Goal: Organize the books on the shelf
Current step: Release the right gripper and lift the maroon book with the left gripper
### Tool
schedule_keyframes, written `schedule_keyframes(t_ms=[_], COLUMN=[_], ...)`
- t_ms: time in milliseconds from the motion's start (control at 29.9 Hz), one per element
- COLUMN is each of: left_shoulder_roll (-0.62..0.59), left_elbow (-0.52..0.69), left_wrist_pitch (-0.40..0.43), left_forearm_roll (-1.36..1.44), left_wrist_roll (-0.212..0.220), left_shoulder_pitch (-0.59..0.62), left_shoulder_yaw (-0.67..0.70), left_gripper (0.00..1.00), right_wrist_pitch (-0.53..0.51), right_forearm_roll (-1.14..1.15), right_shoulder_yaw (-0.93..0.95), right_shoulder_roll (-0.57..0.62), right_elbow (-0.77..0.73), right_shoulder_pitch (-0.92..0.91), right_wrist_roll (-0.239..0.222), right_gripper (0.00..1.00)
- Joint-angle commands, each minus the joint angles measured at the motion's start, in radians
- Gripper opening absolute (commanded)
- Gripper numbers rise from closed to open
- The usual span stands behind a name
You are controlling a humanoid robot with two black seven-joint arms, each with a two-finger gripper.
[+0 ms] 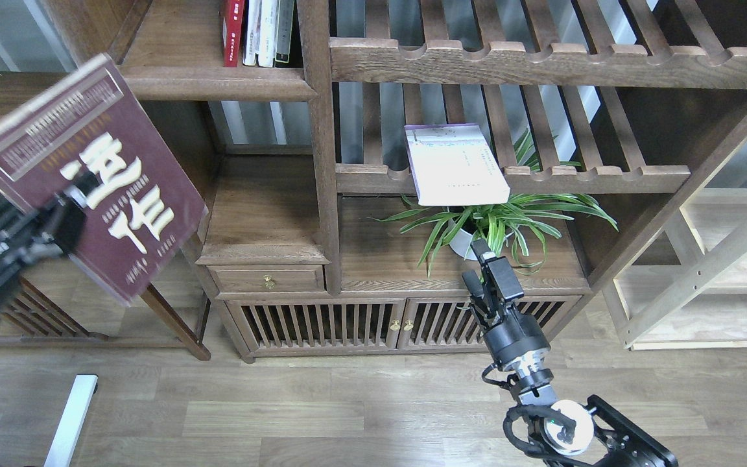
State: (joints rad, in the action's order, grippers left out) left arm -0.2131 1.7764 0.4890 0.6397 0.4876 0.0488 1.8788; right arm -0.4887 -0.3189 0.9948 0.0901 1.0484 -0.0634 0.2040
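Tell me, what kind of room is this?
Probably a living room or study: a big dark wooden bookcase holding upright books, a potted spider plant, and a wood-plank floor.

The left gripper (pixel 65 211) clamps the tilted maroon book (pixel 88 175) left of the shelf (pixel 211 81), whose right end holds upright books (pixel 258 32). Right of the shelf, and lower, a pale book (pixel 454 165) lies on a slatted rack (pixel 594 174) above a plant (pixel 497 227). The right gripper (pixel 487 275) hangs empty just before the plant.
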Motion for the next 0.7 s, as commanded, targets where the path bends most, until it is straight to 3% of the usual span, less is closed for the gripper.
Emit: schedule_keyframes(t_ms=[0, 167, 669], left_shoulder_roll=[0.0, -0.005, -0.083], left_elbow=[-0.002, -0.018, -0.104], left_wrist_pitch=[0.0, 0.0, 0.0], left_forearm_roll=[0.002, 0.006, 0.006], left_wrist_roll=[0.001, 0.001, 0.001], left_shoulder_pitch=[0.089, 0.209, 0.414], left_shoulder_yaw=[0.034, 0.042, 0.008], left_gripper=[0.0, 0.0, 0.0], right_wrist_pitch=[0.0, 0.0, 0.0], right_forearm_roll=[0.0, -0.002, -0.005], right_shoulder_yaw=[0.001, -0.001, -0.004], right_shoulder_roll=[-0.004, -0.006, -0.006], right_elbow=[-0.005, -0.007, -0.004], right_shoulder_pitch=[-0.009, -0.01, -0.009], right_wrist_roll=[0.002, 0.002, 0.002], right_gripper=[1.0, 1.0, 1.0])
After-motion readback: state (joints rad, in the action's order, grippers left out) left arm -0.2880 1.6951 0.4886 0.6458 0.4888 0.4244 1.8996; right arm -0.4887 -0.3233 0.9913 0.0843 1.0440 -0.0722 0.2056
